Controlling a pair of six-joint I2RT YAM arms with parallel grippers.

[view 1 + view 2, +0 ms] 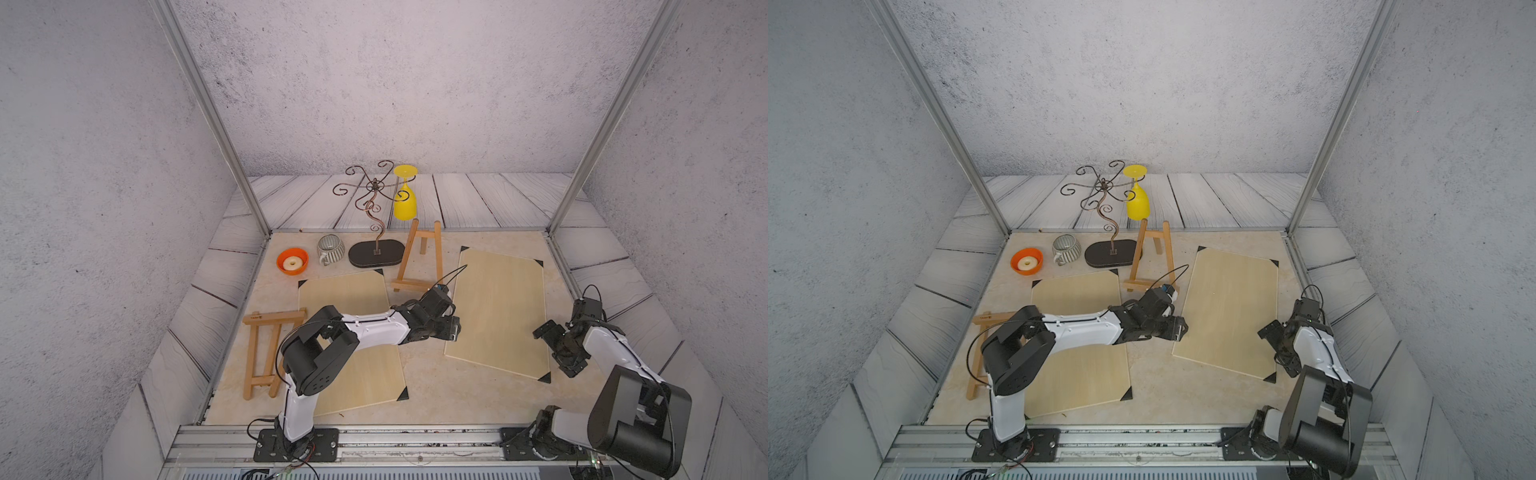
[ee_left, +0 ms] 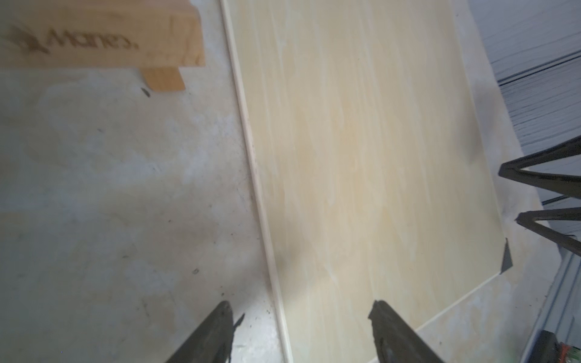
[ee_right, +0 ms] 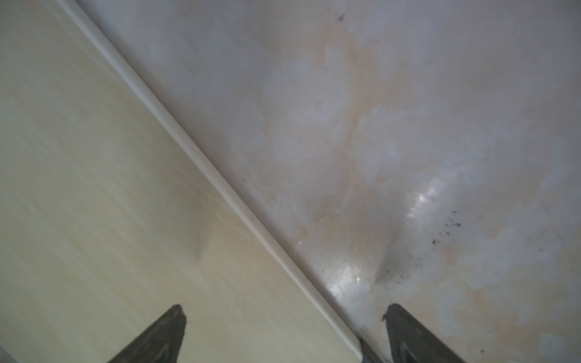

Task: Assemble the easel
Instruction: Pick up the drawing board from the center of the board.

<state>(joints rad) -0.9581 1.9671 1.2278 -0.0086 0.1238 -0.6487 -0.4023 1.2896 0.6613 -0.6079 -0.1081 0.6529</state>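
Standing easel (image 1: 409, 286) at frame centre, left of the right board (image 1: 498, 311); another easel (image 1: 272, 318) flat at lower left. Straddles that board's opposite edges with left gripper (image 2: 300, 305) and right gripper (image 3: 283, 306), both spread, empty. Risks skidding off the seemingly thin edge, or toppling the standing easel.

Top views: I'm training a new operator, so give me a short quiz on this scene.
1. True or false: the left gripper and the right gripper are both open and empty.
2. The yellow glass is: A hanging upside down from the wire rack; B standing upright; C lying on its side.
3. How many wooden easels are there?
Key: 1 true. 2 A. 3 two: a standing easel and a flat easel.
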